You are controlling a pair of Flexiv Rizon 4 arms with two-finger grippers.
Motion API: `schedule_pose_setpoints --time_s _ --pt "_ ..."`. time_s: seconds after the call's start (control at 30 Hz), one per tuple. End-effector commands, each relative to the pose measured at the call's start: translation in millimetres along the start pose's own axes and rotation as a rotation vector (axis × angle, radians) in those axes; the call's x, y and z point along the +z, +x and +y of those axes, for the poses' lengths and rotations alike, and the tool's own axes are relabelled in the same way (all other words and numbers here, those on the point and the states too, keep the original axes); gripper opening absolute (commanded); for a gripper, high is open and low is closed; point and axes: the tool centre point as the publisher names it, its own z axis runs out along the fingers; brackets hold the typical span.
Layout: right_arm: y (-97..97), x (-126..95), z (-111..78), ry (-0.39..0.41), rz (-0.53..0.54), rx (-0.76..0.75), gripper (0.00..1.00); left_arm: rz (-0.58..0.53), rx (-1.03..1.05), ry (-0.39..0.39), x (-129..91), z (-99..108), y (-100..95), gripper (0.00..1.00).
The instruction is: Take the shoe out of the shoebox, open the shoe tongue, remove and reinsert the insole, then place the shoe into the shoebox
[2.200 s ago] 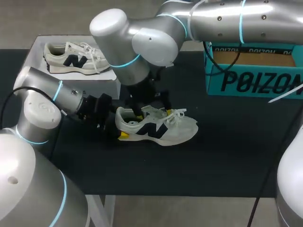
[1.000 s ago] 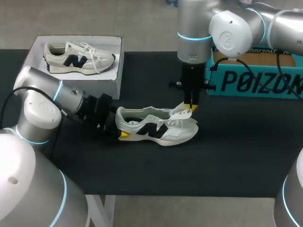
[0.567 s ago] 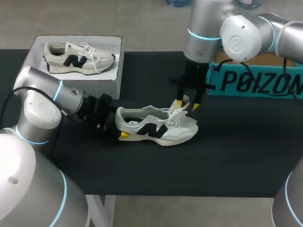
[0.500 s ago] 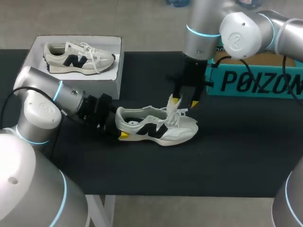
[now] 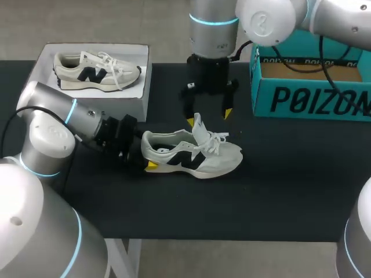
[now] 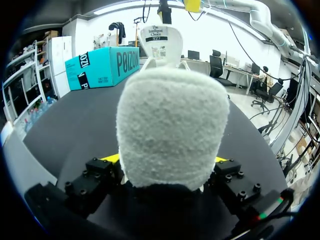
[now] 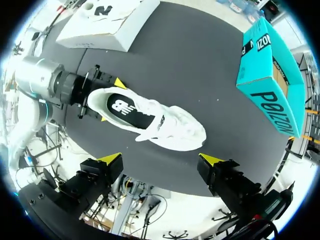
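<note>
The left claw (image 6: pixel 165 161) is clamped on the fuzzy heel of the shoe (image 5: pixel 194 156), which lies on the table (image 5: pixel 278 197), toe toward 3 o'clock. The right claw (image 5: pixel 208 117) hangs above it, fingers wide apart. Only the left wrist view shows a printed label (image 6: pixel 159 50) on the tongue (image 6: pixel 150 32), and the right wrist view shows a logo (image 7: pixel 121 106) on the insole (image 7: pixel 142 119); the teal shoebox (image 5: pixel 313 101) at 2 o'clock bears black lettering.

The shoe (image 6: pixel 172 127), clamped in the left claw (image 6: pixel 165 160), hides its own toe ahead. Shoebox (image 5: pixel 313 99) beside right claw (image 5: pixel 208 117): cut off.
</note>
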Motion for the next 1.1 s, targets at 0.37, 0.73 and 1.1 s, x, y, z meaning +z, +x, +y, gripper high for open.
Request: schedule_pose_setpoints --time_s 0.37,0.73,1.1 --pt "47.0 -17 38.8 -0.3 -0.566 -1.133 0.0 -0.002 0.001 0.001 3 4 -0.4 0.0" --pt "49.6 -21 37.8 -0.148 -0.695 -1.169 0.0 -0.002 0.001 0.001 3 4 -0.4 0.0" --pt "57.7 9 32.1 -0.179 -0.515 -1.169 0.0 -0.002 0.001 0.001 3 4 -0.4 0.0"
